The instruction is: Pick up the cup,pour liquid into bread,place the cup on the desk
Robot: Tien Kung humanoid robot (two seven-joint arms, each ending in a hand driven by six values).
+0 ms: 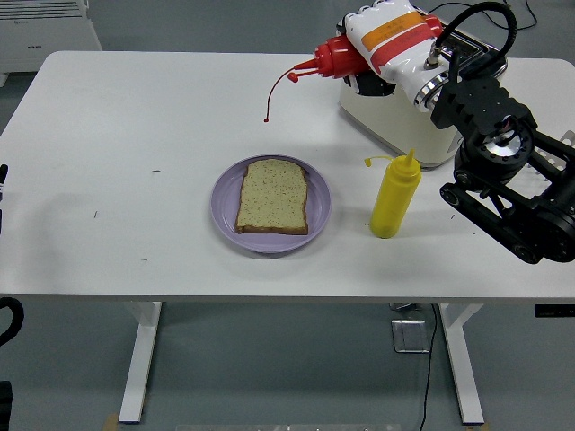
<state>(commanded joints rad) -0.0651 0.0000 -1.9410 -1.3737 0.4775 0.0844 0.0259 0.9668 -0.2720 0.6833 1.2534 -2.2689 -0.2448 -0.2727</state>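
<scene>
A slice of speckled bread (272,197) lies on a lilac plate (319,211) in the middle of the table. My right hand (388,40) is shut on a red squeeze bottle (340,56), held nearly level above the table's far right with its nozzle pointing left. A thin red thread with a drop at its end (268,118) hangs from the nozzle, straight behind the plate. No cup is in view. A small part of my left arm (5,314) shows at the left edge; its hand is out of view.
A yellow squeeze bottle (394,195) stands upright right of the plate. A cream and chrome toaster (409,126) sits at the back right, partly behind my right arm. A white cabinet (45,31) stands beyond the table's far left corner.
</scene>
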